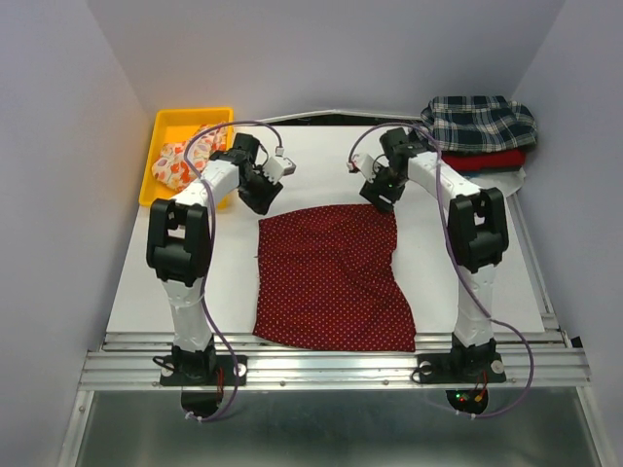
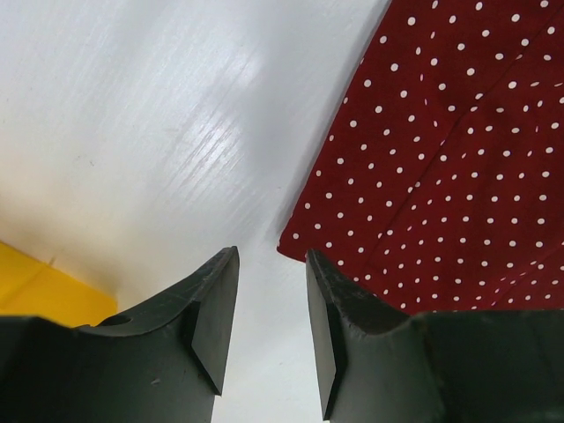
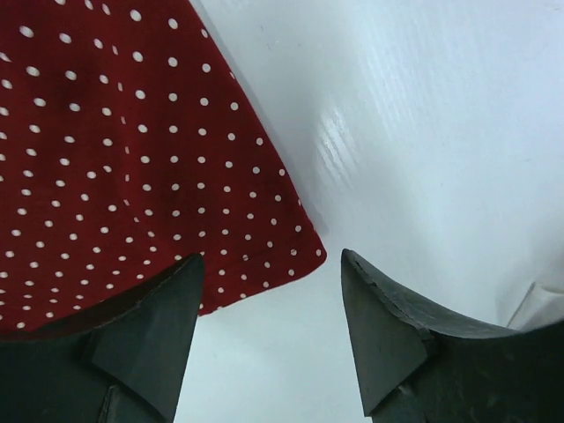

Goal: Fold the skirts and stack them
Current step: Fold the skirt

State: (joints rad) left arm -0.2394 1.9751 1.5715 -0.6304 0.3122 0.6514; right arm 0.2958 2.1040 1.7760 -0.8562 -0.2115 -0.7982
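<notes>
White table point(image 1: 146, 282): dotted red skirt point(image 1: 331, 277) lies flat in middle, btw both arms. Soft, light, floppy cloth; will sag, so grab at far corners. L gripper point(image 2: 271, 257) part open, holds nothing, just by far left corner. R gripper point(image 3: 269, 260) wider open, empty, over far right corner.

A flat white table point(image 1: 428, 277) fills the middle of the top view; its near edge, low in the frame, ends in silver metal rails point(image 1: 331, 362); below the rails, at the bottom of the frame, lies a dull grey sheet point(image 1: 321, 428); a pale grey left wall point(image 1: 58, 146), back wall point(image 1: 321, 49) and right wall point(image 1: 594, 195) stand close around the table like a box; the light is soft and even; in the left wrist view a bright shiny patch point(image 2: 211, 141) sits on the white top.
</notes>
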